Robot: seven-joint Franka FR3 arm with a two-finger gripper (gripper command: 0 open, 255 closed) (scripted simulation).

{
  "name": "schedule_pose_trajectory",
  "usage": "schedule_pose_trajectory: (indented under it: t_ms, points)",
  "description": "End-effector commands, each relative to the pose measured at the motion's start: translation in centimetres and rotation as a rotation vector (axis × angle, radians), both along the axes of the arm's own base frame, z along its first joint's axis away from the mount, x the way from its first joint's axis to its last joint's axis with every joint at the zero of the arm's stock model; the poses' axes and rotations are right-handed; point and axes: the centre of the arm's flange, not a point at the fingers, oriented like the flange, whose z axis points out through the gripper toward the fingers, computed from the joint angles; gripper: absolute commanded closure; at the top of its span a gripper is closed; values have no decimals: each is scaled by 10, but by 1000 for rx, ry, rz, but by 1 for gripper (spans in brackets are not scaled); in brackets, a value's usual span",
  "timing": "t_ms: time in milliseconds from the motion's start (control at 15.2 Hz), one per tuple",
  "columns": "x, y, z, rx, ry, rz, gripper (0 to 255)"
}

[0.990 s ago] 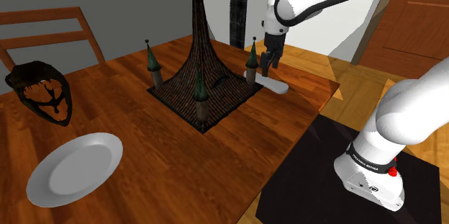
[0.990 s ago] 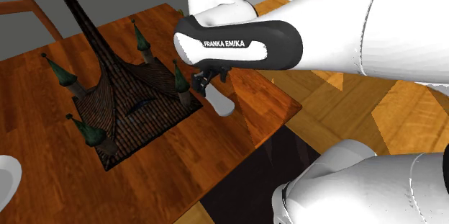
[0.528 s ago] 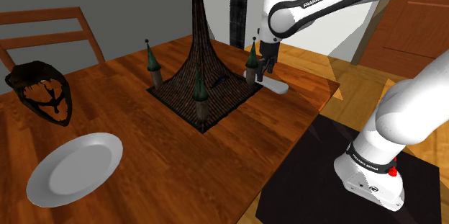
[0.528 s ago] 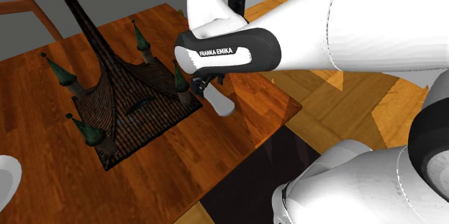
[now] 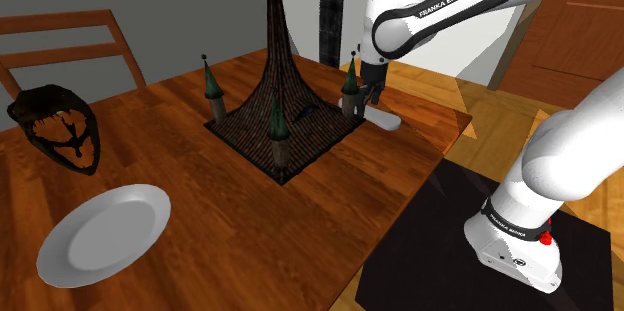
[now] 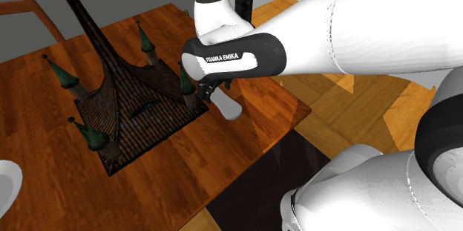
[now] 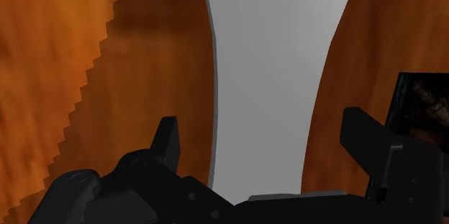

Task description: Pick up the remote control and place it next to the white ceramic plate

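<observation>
The remote control (image 5: 386, 119) is a plain pale grey slab lying flat on the wooden table, close to the right corner of a dark tower model. My gripper (image 5: 368, 99) hangs low over the end of it nearest the tower. In the second exterior view the gripper (image 6: 210, 90) sits just above the remote (image 6: 229, 108). The wrist view looks straight down on the remote (image 7: 270, 78), which runs lengthwise between the two black fingers; my gripper (image 7: 263, 125) is open and the fingers stand clear of its sides. The white plate (image 5: 103, 232) lies far off, at the table's near left.
A tall dark tower model (image 5: 283, 109) with green-capped turrets stands on a square base beside the remote. A dark mask-like object (image 5: 60, 127) lies beyond the plate. A wooden chair (image 5: 60, 39) stands behind. The table edge (image 5: 440, 154) runs close to the remote.
The arm has come down and drifted slightly toward the tower, bringing the gripper lower over the remote. The fingers have stayed open and the remote has not moved.
</observation>
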Motion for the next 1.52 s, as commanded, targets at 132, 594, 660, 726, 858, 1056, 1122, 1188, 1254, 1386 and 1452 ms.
schedule_pose_trajectory:
  t_ms: [132,594,660,726,858,1056,1122,1188,1254,1386,1452]
  points:
    - [0,1,-2,0,3,1,255]
    - [0,1,-2,0,3,1,255]
    - [0,1,-2,0,3,1,255]
    - [0,1,4,0,3,1,255]
    - [0,1,14,0,3,1,255]
    - [0,1,30,0,3,1,255]
    - [0,1,35,0,3,1,255]
    - [0,1,41,0,3,1,255]
    - [0,1,46,0,3,1,255]
    - [0,1,57,0,3,1,255]
    - [0,1,62,0,3,1,255]
